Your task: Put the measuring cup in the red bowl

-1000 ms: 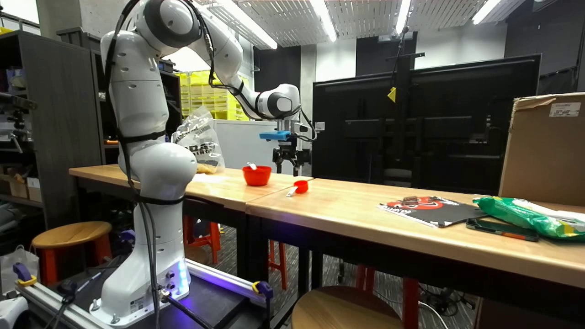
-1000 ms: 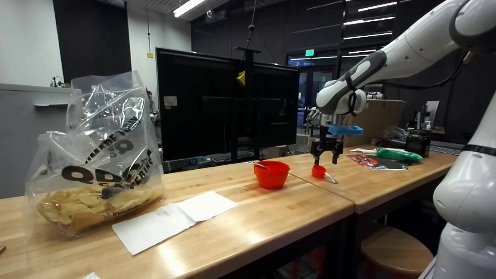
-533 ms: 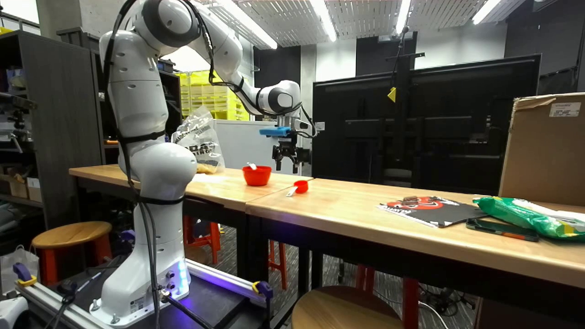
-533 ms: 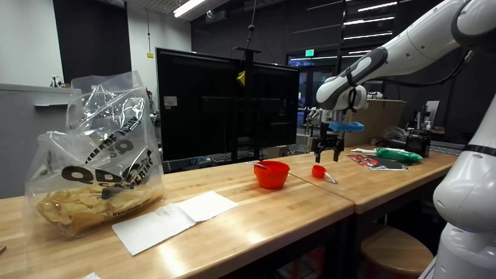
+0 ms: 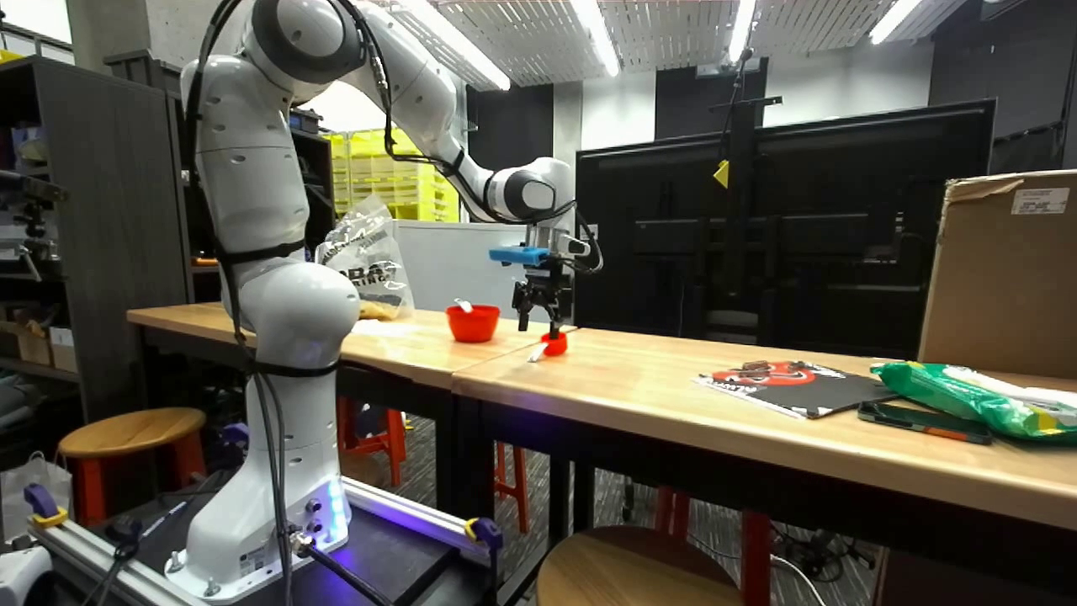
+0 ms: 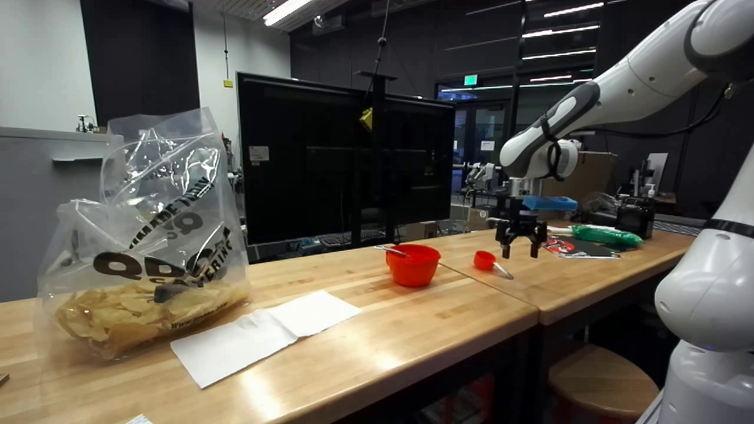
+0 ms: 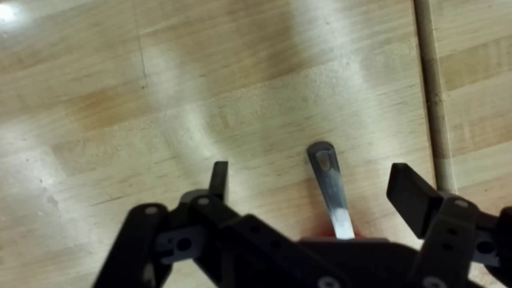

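Observation:
The small red measuring cup (image 6: 485, 260) rests on the wooden table, its silver handle pointing away from the cup. In the wrist view that handle (image 7: 331, 188) lies between my spread fingers, while most of the red cup part is hidden behind the gripper body. My gripper (image 7: 308, 176) is open, holds nothing, and hangs above the table. In an exterior view the gripper (image 6: 520, 253) appears just right of the cup; in an exterior view one finger (image 5: 554, 328) overlaps the cup. The larger red bowl (image 6: 413, 268) stands apart from the cup, a silver handle sticking out over its rim.
A seam (image 7: 434, 100) between two tables runs near the cup. A clear bag of chips (image 6: 159, 277) and a white napkin (image 6: 265, 333) lie on the bowl's side. Opposite are a black-and-red sheet (image 5: 799, 389), a phone (image 5: 925, 422), a green packet (image 5: 976, 400) and a cardboard box (image 5: 1001, 278).
My gripper first rose slightly, then moved right in both exterior views and came lower. It stays open throughout. The cup and the bowl have not moved.

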### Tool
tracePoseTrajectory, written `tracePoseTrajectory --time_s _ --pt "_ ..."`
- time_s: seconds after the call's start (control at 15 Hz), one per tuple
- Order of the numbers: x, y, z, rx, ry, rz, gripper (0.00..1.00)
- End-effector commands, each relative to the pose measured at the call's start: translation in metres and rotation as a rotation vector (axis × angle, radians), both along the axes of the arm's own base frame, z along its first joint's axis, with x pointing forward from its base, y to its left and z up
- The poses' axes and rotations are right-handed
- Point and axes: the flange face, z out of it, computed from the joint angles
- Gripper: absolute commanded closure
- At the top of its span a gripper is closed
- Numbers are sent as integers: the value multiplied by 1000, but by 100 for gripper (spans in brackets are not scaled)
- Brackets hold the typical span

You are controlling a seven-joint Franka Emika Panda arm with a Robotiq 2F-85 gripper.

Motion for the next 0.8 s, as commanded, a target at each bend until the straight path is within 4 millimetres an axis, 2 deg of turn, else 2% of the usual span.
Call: tracePoseTrajectory --time_s 0.0,0.27,0.47,0.73 --pt "-11 0 8 -20 -19 30 0" --pt "3 16 25 -65 -29 98 0" --pt "10 31 21 -63 -30 138 0" --pt "14 39 10 -49 -15 157 0"
